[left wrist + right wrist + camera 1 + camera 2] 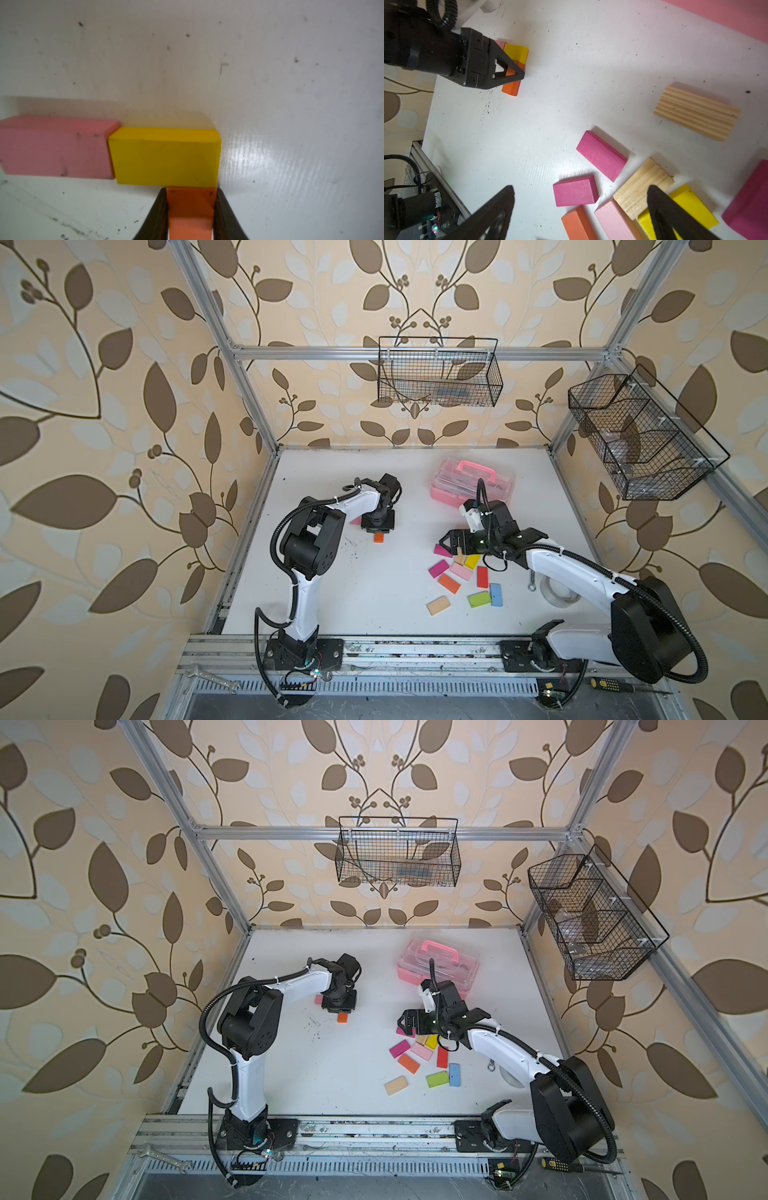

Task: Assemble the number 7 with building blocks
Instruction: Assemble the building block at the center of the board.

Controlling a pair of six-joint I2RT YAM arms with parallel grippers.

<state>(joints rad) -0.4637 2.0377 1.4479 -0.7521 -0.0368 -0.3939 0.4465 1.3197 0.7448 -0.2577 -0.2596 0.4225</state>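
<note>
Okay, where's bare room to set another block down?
Bare: the middle of the table, between the orange block in the left gripper and the loose blocks; also the front strip beside the wood block. Crowded: under the right gripper, towards the pink case.

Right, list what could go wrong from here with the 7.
1. The left gripper clamps the orange block tight against the yellow block; a skewed release could nudge it out of line with the pink block.
2. The right gripper hangs open over crowded loose blocks; descending there could scatter them or catch two.
</note>
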